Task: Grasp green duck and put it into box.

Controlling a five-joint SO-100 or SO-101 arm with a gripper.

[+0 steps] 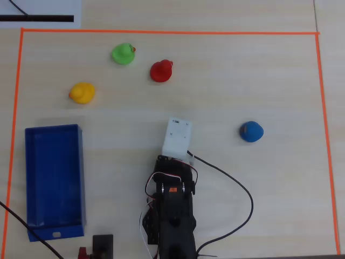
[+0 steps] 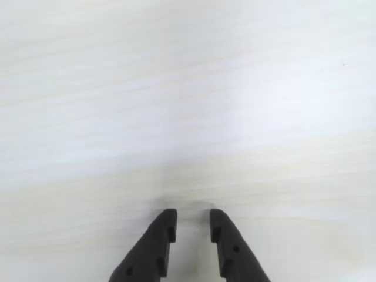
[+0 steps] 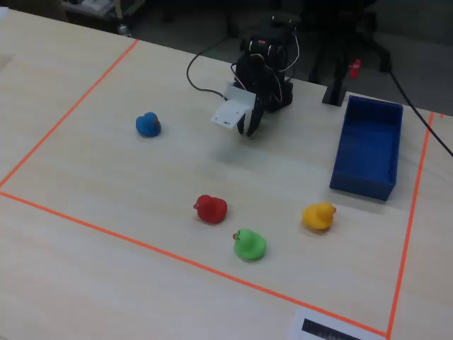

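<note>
The pincer [image 2: 192,226] hung empty, jaws narrow, well short of the green duck [image 1: 123,54]; the neighbouring red duck [image 1: 161,70] was well clear of it too.

red duck [image 1: 161,70], yellow duck [image 1: 82,93], blue duck [image 1: 250,131], orange tape border [image 1: 161,32]

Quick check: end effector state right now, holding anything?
End effector: fingers slightly apart, nearly closed, holding nothing; only bare table beneath it.

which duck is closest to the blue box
The yellow duck, just above the box in the overhead view; the green duck, red and blue ducks lie farther.
</note>
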